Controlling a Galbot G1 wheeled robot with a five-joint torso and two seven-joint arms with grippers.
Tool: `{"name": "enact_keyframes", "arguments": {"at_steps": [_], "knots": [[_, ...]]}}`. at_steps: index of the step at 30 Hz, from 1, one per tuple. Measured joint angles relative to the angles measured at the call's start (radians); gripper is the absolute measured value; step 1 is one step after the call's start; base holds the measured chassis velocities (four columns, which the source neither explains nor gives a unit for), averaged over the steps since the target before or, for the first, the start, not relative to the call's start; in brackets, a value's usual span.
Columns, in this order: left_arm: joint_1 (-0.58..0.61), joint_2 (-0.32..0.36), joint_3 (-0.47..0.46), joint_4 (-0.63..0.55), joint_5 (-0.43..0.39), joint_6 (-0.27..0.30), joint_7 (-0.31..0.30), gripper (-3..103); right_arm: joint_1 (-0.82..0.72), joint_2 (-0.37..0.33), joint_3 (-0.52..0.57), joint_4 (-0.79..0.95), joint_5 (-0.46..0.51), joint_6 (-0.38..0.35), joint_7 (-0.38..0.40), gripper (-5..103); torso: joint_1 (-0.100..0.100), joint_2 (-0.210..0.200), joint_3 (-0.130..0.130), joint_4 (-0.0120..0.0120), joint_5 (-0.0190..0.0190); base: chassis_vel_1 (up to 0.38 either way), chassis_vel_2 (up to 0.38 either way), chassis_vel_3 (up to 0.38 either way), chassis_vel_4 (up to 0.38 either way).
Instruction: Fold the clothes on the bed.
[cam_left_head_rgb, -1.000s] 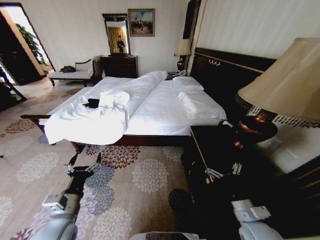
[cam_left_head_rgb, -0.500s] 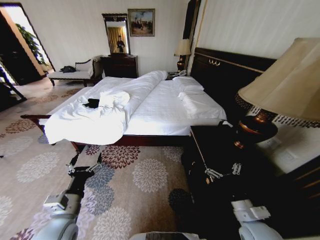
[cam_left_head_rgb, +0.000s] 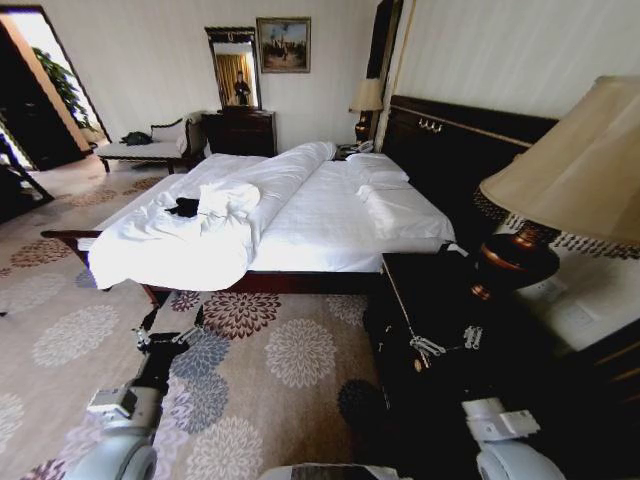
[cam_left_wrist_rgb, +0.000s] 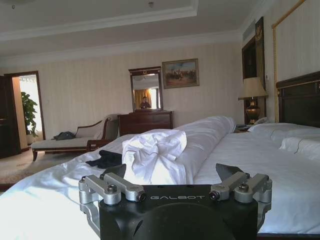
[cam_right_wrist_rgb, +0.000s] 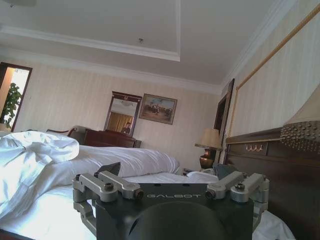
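Note:
The clothes (cam_left_head_rgb: 183, 207) are a small black crumpled heap on the bed (cam_left_head_rgb: 330, 215), near its foot end, beside a bunched white duvet (cam_left_head_rgb: 228, 196). In the left wrist view the clothes (cam_left_wrist_rgb: 104, 160) lie well past the bed's (cam_left_wrist_rgb: 285, 175) near edge. My left gripper (cam_left_head_rgb: 170, 322) hangs low over the carpet, short of the bed's foot, open and empty (cam_left_wrist_rgb: 171, 172). Over the dark nightstand, my right gripper (cam_left_head_rgb: 448, 342) is also open and empty (cam_right_wrist_rgb: 167, 171), facing across the bed (cam_right_wrist_rgb: 60, 210).
A dark nightstand (cam_left_head_rgb: 430, 290) with a large shaded lamp (cam_left_head_rgb: 560, 180) stands close on the right. Patterned carpet (cam_left_head_rgb: 290, 350) lies between me and the bed. A chaise (cam_left_head_rgb: 140, 148) and a dresser with mirror (cam_left_head_rgb: 238, 128) line the far wall.
The whole picture has shifted very slightly, so the camera moved. The clothes, the bedding and both arms stay as they were.

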Motion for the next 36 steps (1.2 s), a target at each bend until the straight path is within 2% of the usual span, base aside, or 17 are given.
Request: {"name": "enact_keyframes", "arguments": {"at_steps": [36], "knots": [[0.002,-0.004,0.0,-0.003,0.008,-0.016,0.0,100,0.006,0.004,0.005,0.001,0.013,0.003,0.009,100,0.0,0.0,0.0,-0.0001,0.0,-0.08,0.079,0.092,-0.081]]}}
